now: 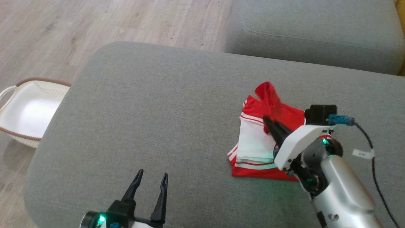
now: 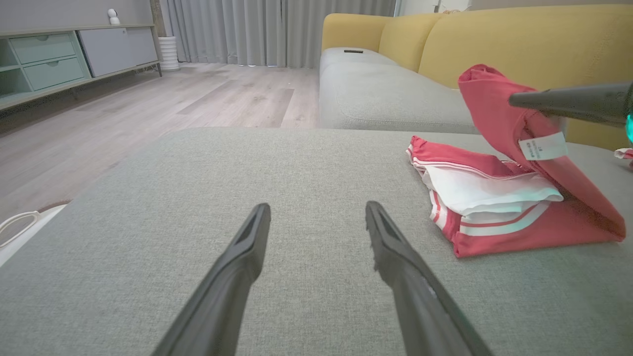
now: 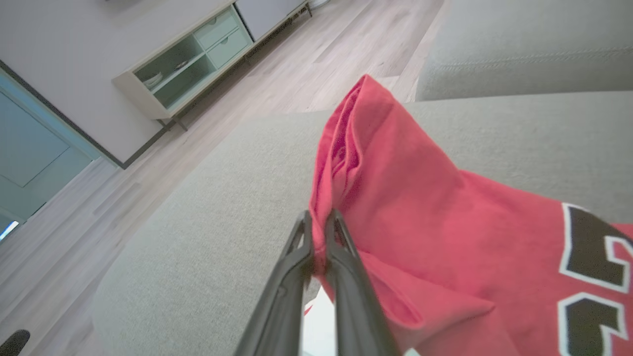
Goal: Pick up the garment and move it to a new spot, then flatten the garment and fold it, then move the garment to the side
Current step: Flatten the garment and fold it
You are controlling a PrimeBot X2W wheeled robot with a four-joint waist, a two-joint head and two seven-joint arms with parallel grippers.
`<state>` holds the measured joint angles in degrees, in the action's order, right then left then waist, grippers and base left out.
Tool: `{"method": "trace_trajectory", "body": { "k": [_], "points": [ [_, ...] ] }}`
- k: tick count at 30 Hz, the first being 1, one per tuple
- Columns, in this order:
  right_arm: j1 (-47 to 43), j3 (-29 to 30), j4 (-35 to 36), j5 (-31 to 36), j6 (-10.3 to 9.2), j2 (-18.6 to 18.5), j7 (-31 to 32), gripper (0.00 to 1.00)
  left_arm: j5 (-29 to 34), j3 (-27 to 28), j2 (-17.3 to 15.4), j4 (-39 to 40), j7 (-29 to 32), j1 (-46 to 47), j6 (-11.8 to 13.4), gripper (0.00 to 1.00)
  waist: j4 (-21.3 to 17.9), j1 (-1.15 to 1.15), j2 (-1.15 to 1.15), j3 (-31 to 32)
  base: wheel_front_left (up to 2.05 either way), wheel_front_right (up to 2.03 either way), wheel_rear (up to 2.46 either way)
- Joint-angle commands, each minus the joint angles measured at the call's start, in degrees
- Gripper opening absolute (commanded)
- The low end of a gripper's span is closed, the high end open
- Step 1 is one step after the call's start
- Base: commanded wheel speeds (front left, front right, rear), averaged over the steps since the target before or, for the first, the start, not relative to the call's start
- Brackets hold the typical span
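- Pinching a raised red flap of the red-and-white striped fabric garment (image 1: 254,144), the right gripper (image 1: 266,119) has its two dark fingers pressed together on the cloth.
- Right wrist view: right gripper (image 3: 320,217) fingers closed with red fabric caught between the tips. The flap rises above them, and a black-and-white number print (image 3: 588,247) shows at the right.
- The garment sits in a folded stack on the right half of the broad grey woven sofa cushion (image 1: 158,110), nearer the right edge than the left and about midway between the far and near edges.
- White layers with red stripes show on the stack's left side, with red cloth under and behind them.
- Left wrist view: the garment (image 2: 494,212) rests flat on the cushion except for the lifted flap. The right gripper (image 2: 517,101) comes in from the right, and a small white label (image 2: 542,147) hangs on the flap.
- The left gripper (image 1: 152,173) is over the cushion's near edge, left of centre, with its fingers wide apart and nothing between them, well apart from the garment.
- Left wrist view: left gripper (image 2: 317,207) fingers spread, bare grey cushion between them.
- A white plastic basket with a brown rim (image 1: 22,134) stands on the pale wood plank floor (image 1: 47,31), just beside the cushion's left edge.
- A second grey seat cushion (image 1: 316,31) lies beyond the far right corner.
- A yellow sofa backrest (image 2: 519,44), grey curtains (image 2: 247,29) and a pale sideboard with green drawers (image 2: 49,59) are in the background.
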<state>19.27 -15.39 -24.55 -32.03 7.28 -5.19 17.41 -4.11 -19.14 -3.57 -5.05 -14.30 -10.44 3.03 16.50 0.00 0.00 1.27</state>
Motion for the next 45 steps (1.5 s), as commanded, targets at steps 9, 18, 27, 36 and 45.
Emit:
{"method": "trace_trajectory", "body": {
  "k": [9,18,27,36,45],
  "points": [
    [4.93,-3.75,-2.77,-2.98,0.21,1.75,-7.23,1.00,0.19,1.67,0.67,2.24,-0.70,2.78,-0.03,1.00,0.68,0.00,0.00,-0.90,0.00,0.00,0.00],
    [3.01,-0.58,-2.29,-5.31,0.21,-1.70,-20.87,1.00,0.03,3.07,0.68,2.68,-0.70,2.14,0.84,1.00,-2.38,0.00,0.00,0.50,0.00,0.00,0.00],
    [-3.40,0.56,-3.96,-1.00,0.21,-7.46,-30.41,1.00,-0.26,6.09,0.68,4.21,-0.70,0.91,1.58,1.00,-8.70,0.00,0.00,2.30,0.00,0.00,0.00],
    [-8.51,1.08,-2.14,5.75,0.21,-6.67,-32.35,1.00,-0.81,8.40,0.68,4.82,-0.70,-0.67,2.18,1.00,-13.24,0.00,0.00,3.93,0.00,0.00,0.00],
    [-18.72,4.21,4.11,14.83,0.21,-2.24,-32.39,1.00,-0.84,9.83,0.68,5.31,-0.70,-3.34,2.26,1.00,-14.33,0.00,0.00,6.74,0.00,0.00,0.00]
  ]
}}
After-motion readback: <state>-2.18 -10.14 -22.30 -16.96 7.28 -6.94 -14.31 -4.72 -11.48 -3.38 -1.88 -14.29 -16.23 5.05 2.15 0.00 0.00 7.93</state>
